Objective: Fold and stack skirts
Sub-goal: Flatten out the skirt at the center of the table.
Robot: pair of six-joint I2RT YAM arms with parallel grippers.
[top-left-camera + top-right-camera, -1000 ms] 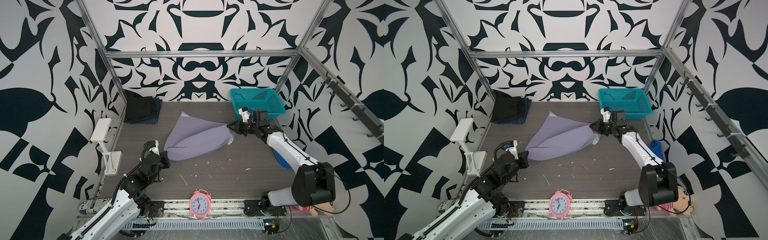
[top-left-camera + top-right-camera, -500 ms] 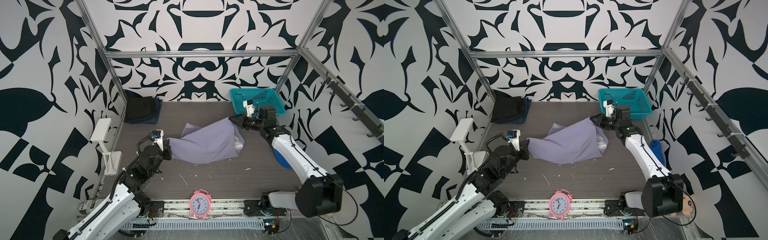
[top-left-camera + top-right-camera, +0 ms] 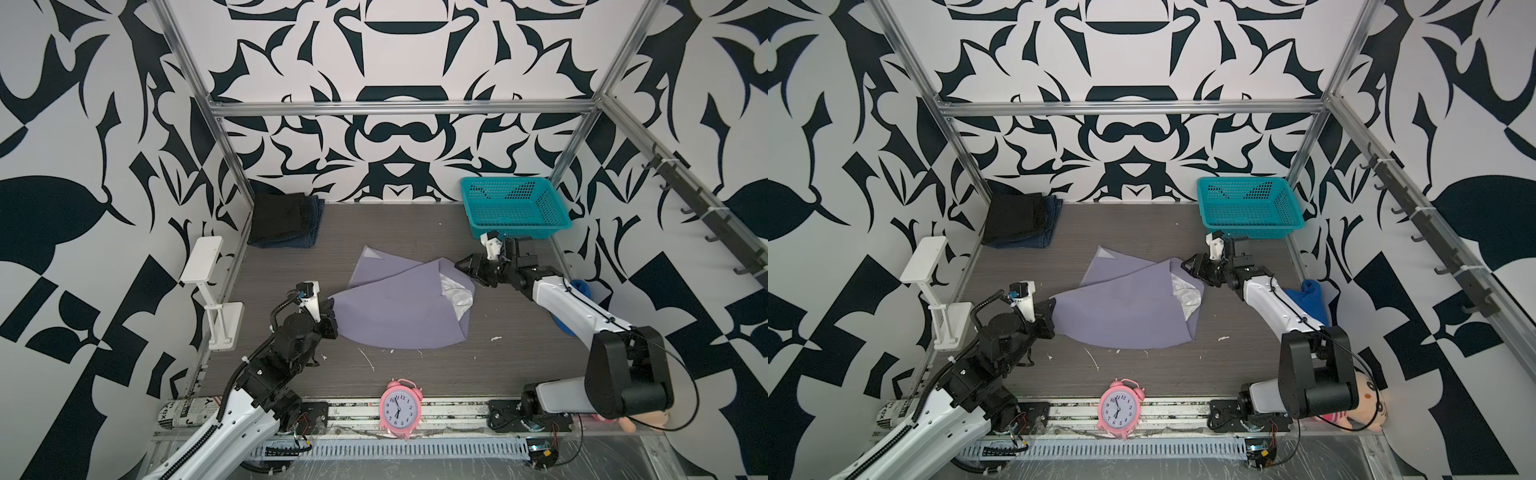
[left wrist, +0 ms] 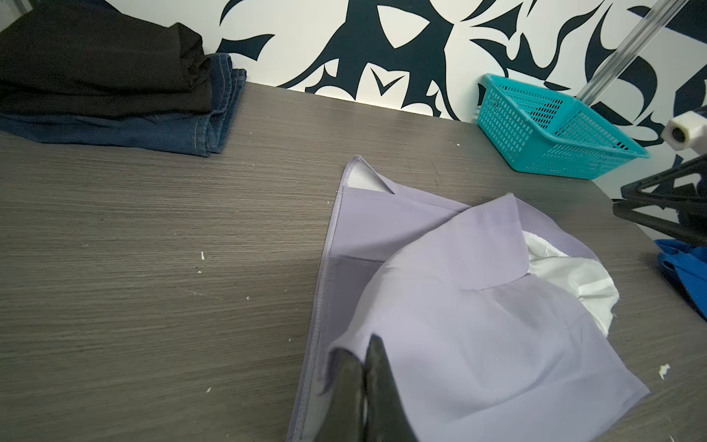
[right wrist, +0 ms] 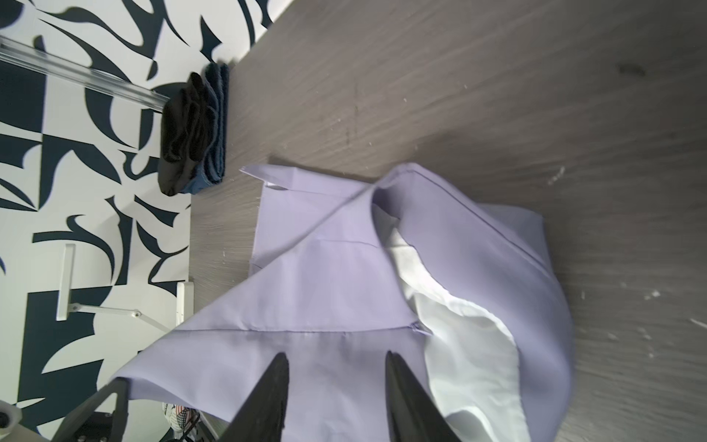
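Observation:
The lavender skirt point(image 3: 399, 309) lies in a loose fold at the middle of the table, with its white lining point(image 3: 455, 293) showing at the right. My left gripper point(image 3: 330, 305) is shut on the skirt's left corner; the wrist view shows cloth pinched between its fingers point(image 4: 377, 356). My right gripper point(image 3: 464, 270) stands open just off the skirt's right edge, holding nothing; in its wrist view the fingertips point(image 5: 281, 363) hang apart over the purple cloth point(image 5: 344, 287). At the back left, the folded black skirt point(image 3: 280, 216) rests on the folded denim skirt point(image 3: 309, 237).
A teal basket point(image 3: 515, 208) stands at the back right. A pink alarm clock point(image 3: 400, 409) sits at the front edge and a white stand point(image 3: 208, 286) by the left wall. Bright blue cloth point(image 3: 1308, 299) lies under the right arm, and a plush toy point(image 3: 1362, 409) at the front right.
The right gripper lowered its side of the lavender skirt toward the table. The right gripper has opened and let go, so the skirt now lies folded on the table. The left grip is unchanged.

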